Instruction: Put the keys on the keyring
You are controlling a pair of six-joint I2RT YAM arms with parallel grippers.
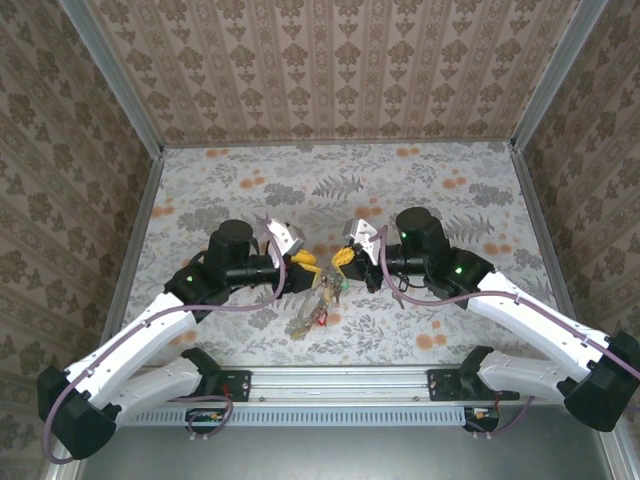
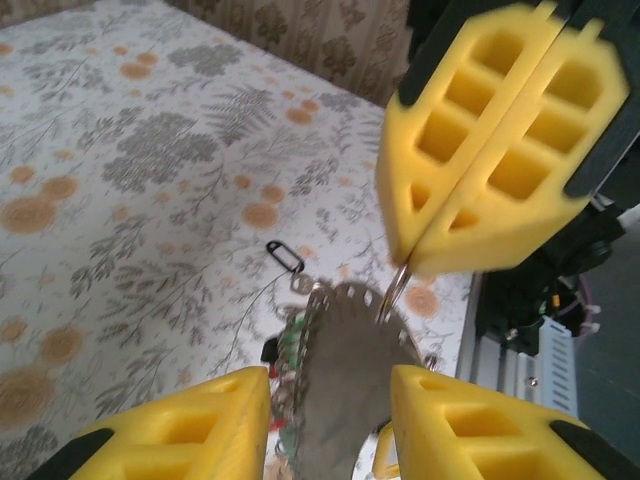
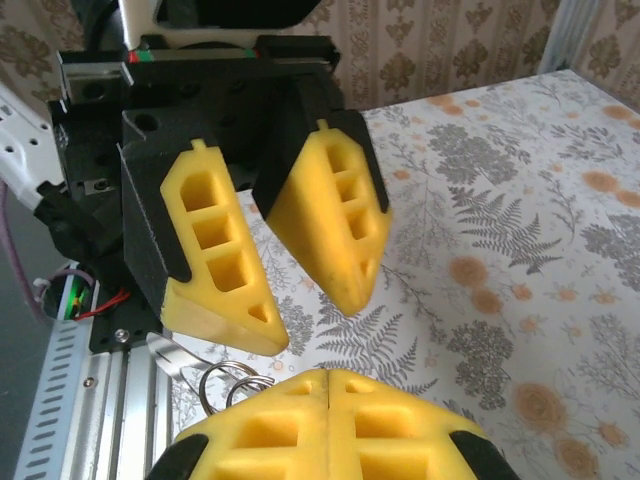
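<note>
Keyring [image 2: 397, 287] hangs pinched in the clenched right claw [image 2: 412, 262], apparently steadied for threading. Left claw [image 2: 328, 395] stands released beside it, straddling the keys [image 2: 350, 345].

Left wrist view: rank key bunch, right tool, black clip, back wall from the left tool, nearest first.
1. key bunch, inside the left tool.
2. right tool, upper right, pinching the bunch.
3. black clip, on the table, centre.
4. back wall, top.

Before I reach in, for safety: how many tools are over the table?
2. The left tool, open, is left of the key bunch; the right tool, shut on a wire ring, is right of it.
</note>
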